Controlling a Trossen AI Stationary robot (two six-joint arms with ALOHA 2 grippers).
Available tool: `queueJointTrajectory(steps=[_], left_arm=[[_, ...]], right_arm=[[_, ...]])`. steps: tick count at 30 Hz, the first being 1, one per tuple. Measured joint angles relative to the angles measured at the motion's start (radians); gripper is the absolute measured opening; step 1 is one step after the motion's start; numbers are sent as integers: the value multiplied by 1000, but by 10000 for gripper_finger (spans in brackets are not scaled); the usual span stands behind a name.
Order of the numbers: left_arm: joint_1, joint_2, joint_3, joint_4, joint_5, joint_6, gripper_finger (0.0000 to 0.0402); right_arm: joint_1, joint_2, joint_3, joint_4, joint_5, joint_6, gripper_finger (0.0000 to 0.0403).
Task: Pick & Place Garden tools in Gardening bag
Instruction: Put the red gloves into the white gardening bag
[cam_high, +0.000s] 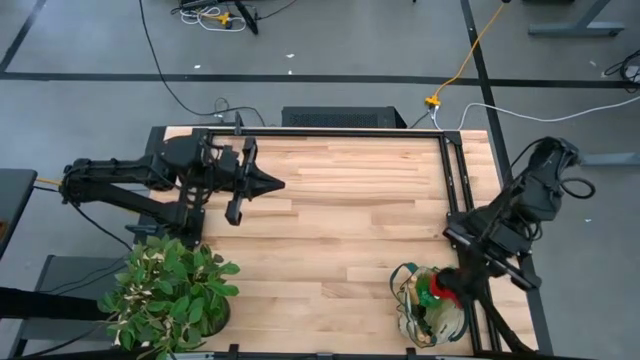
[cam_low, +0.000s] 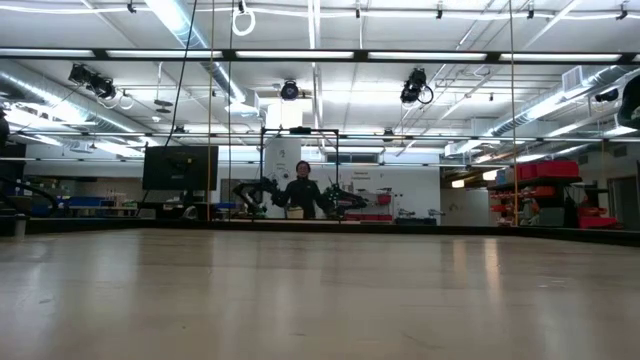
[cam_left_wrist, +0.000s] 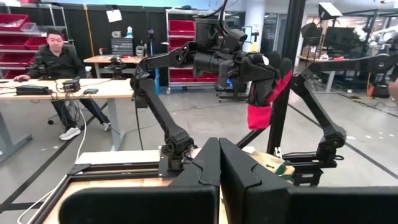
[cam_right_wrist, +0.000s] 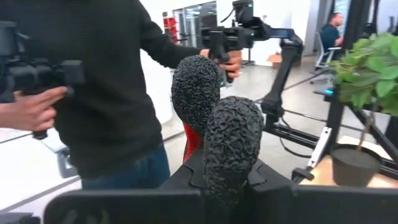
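- my right gripper (cam_high: 447, 290) hangs above the gardening bag (cam_high: 428, 312) at the table's (cam_high: 340, 220) near right corner, its fingers (cam_right_wrist: 231, 146) clenched on a red glove (cam_left_wrist: 264, 106).
- my left gripper (cam_high: 272, 184) waits over the far left of the table, fingers (cam_left_wrist: 208, 168) pressed together, holding nothing.
- the potted plant (cam_high: 170, 290) sits at the near left corner, well apart from the bag.
- a person (cam_right_wrist: 106, 81) stands just beyond the right arm.

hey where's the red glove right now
In the high view the red glove is pinched in the right gripper, directly over the gardening bag at the table's near right corner.
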Motion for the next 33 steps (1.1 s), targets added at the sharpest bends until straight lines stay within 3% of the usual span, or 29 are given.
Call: queueJointTrajectory(steps=[16, 33], left_arm=[[-74, 2, 0, -19, -108, 0, 1], [-99, 2, 0, -21, -141, 45, 1]], right_arm=[[104, 129, -12, 6, 8, -25, 21], [121, 119, -322, 370, 0, 32, 21]])
